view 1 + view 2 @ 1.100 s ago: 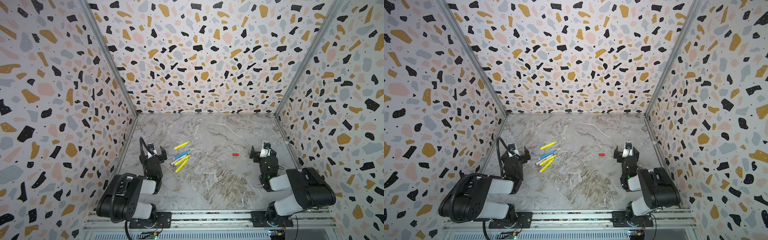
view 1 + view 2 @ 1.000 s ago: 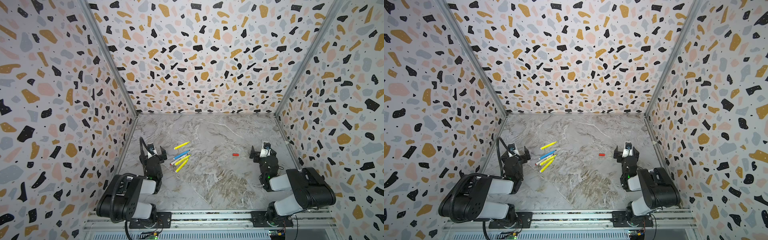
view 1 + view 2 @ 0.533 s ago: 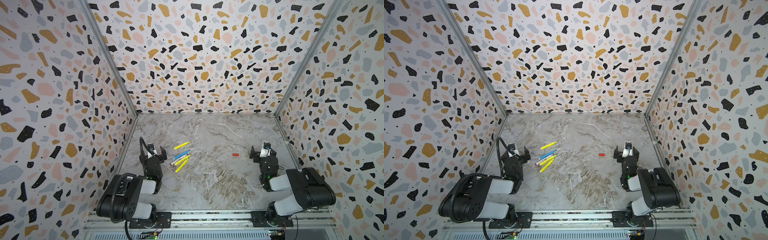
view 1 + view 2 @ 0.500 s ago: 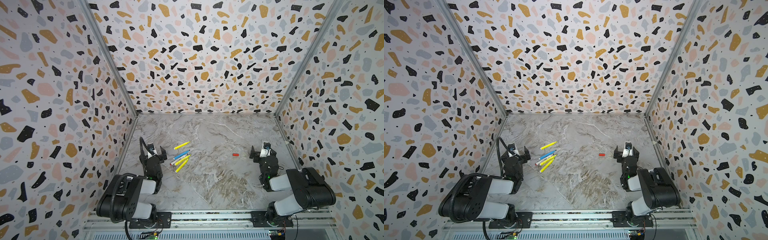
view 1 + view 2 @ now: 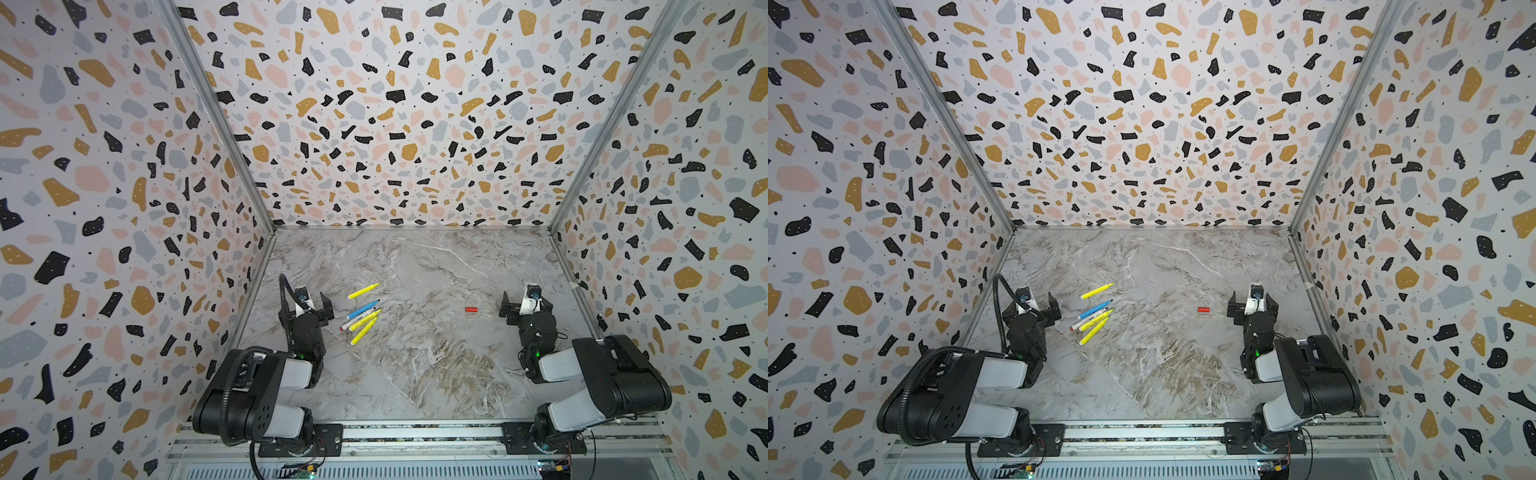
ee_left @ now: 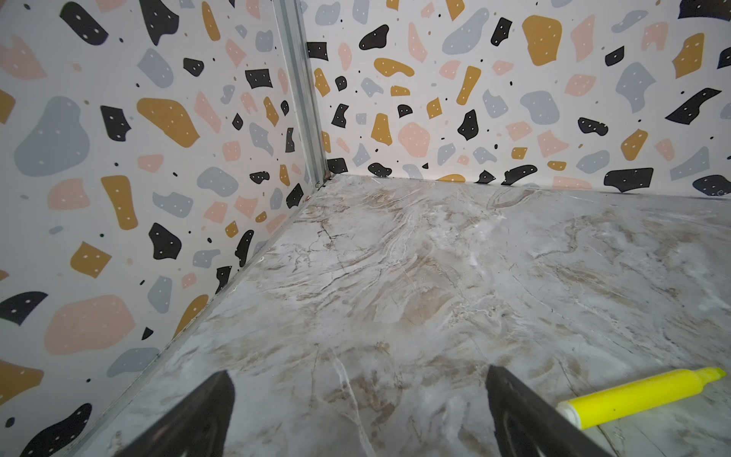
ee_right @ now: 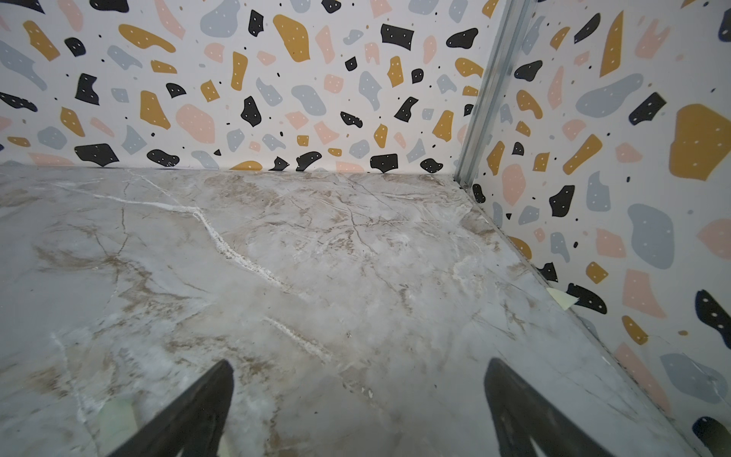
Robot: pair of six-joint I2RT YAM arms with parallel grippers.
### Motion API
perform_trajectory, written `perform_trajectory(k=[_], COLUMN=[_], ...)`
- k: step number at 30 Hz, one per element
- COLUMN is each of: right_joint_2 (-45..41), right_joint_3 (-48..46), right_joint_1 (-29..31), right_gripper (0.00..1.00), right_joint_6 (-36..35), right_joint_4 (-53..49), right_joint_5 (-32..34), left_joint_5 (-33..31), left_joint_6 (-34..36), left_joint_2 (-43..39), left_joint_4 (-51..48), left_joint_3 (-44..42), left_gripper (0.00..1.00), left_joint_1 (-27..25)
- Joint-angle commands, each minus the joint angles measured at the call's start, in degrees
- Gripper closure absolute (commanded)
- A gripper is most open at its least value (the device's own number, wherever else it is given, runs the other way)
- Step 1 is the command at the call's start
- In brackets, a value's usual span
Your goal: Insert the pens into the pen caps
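While nothing is being held, you are sitting at the very start of the job, with no pen capped yet. Your left gripper (image 5: 309,307) is hovering low over the marble table (image 5: 415,374) with its jaws spread wide and empty. Your right gripper (image 5: 525,309) is doing the same on its own side, jaws wide apart over bare marble.

The pens (image 5: 361,318) are lying just beside the left gripper. One lone yellow pen (image 5: 363,291) is lying apart on the far side. The blue pen (image 5: 362,309), the white pen with red ends (image 5: 348,325) and two more yellow ones are bunching together, some touching. The red cap (image 5: 471,309) is lying alone, near the right gripper and well apart from the pens. I am not making out any other caps.

You are likely heading for a first pick. By colour, the red cap is probably going with the white pen, so your left jaws are needing to close on that barrel without dragging its neighbours. Meanwhile your right gripper is needing to take the cap, leaving its mouth clear.
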Motion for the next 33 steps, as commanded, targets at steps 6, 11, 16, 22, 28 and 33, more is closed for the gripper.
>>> perform_trajectory(k=[6, 11, 16, 22, 28, 33], right_joint_2=[-0.6, -0.6, -0.6, -0.5, -1.2, -15.2], right_joint_3=[0.0, -0.2, -0.2, -0.1, -0.5, 1.5], right_joint_1=[0.0, 0.4, 0.5, 0.4, 0.6, 3.8], right_gripper=[0.01, 0.01, 0.01, 0.01, 0.01, 0.01], right_joint_6=[0.1, -0.3, -0.2, -0.1, -0.6, -4.2], right_joint_4=[1.0, 1.4, 1.6, 1.6, 3.1, -11.8], right_joint_5=[0.0, 0.4, 0.7, 0.7, 0.5, 0.8], left_joint_5=[0.5, 0.5, 0.6, 0.8, -3.1, -14.4], left_joint_6=[-0.6, -0.6, -0.5, -0.6, -0.4, -3.0], left_joint_2=[-1.0, -1.0, -1.0, -0.6, -1.9, -12.9], left_joint_4=[2.3, 2.3, 2.3, 2.0, 4.9, -19.2], left_joint_3=[-0.5, -0.4, -0.4, -0.1, -1.8, 6.0], left_gripper=[0.01, 0.01, 0.0, 0.01, 0.0, 0.0], left_joint_1=[0.3, 0.2, 0.2, 0.5, -0.7, -5.4])
